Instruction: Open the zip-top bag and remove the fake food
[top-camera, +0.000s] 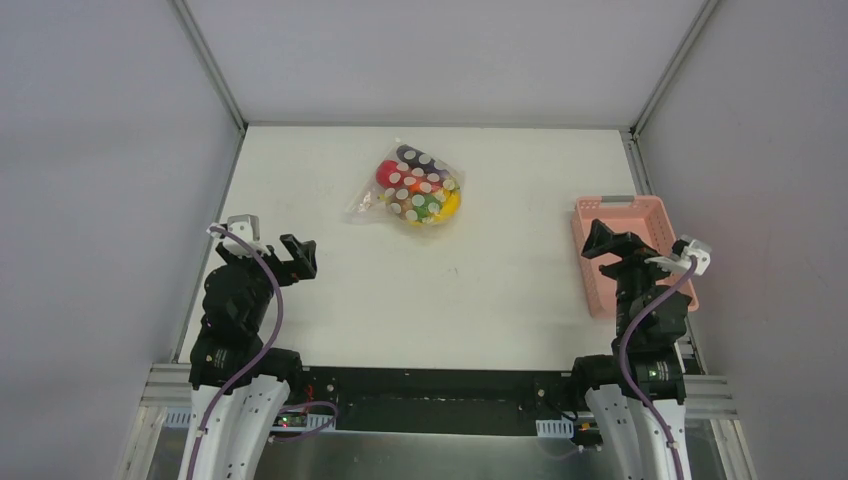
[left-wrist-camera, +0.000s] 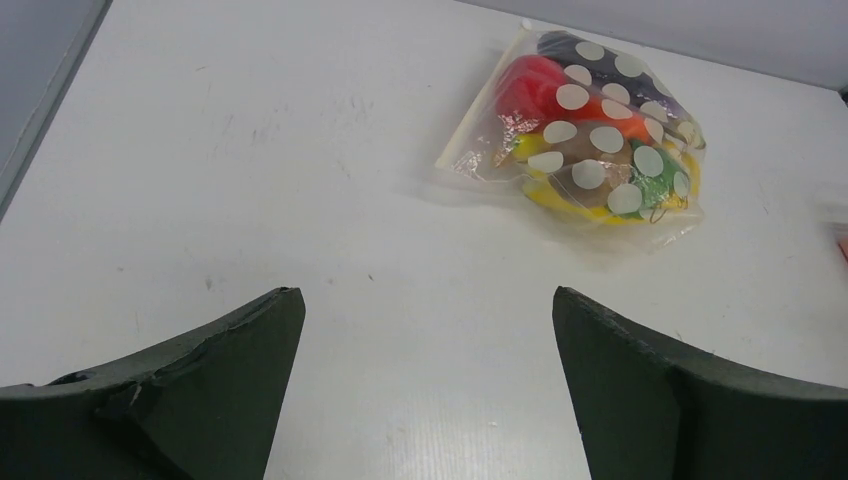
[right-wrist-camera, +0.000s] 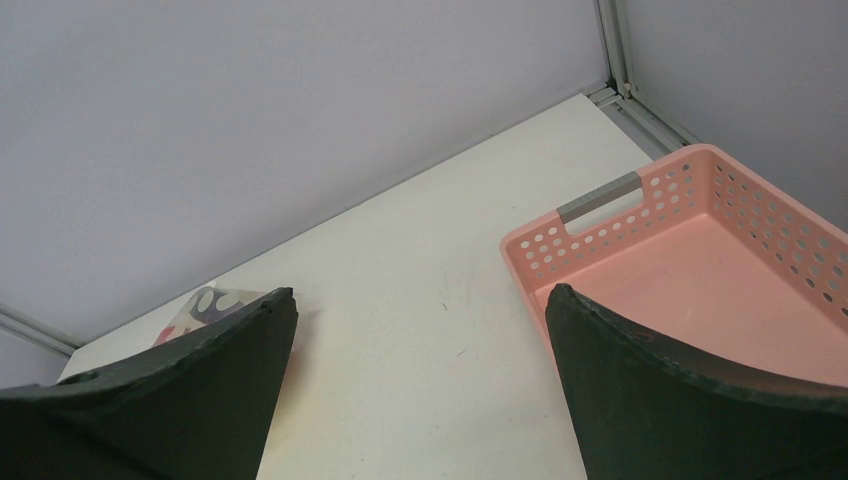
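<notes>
The bag (top-camera: 408, 187) lies apparently shut mid-counter (top-camera: 480, 300), food (left-wrist-camera: 540, 85) inside, within both arms' reach; left fingers (left-wrist-camera: 200, 390) and right fingers (right-wrist-camera: 690, 400) gape empty, ready.

Light is bright, even and diffuse in all three views; the white table (top-camera: 480, 290) carries no hard shadows, only a faint soft one hugging the zip-top bag (left-wrist-camera: 590, 130); small glints sparkle on its crinkled plastic; the top view is sharp, its side walls slightly greyer; in both wrist views the dark fingers (left-wrist-camera: 200, 400) nearest the lens look soft-edged and lack detail.
</notes>
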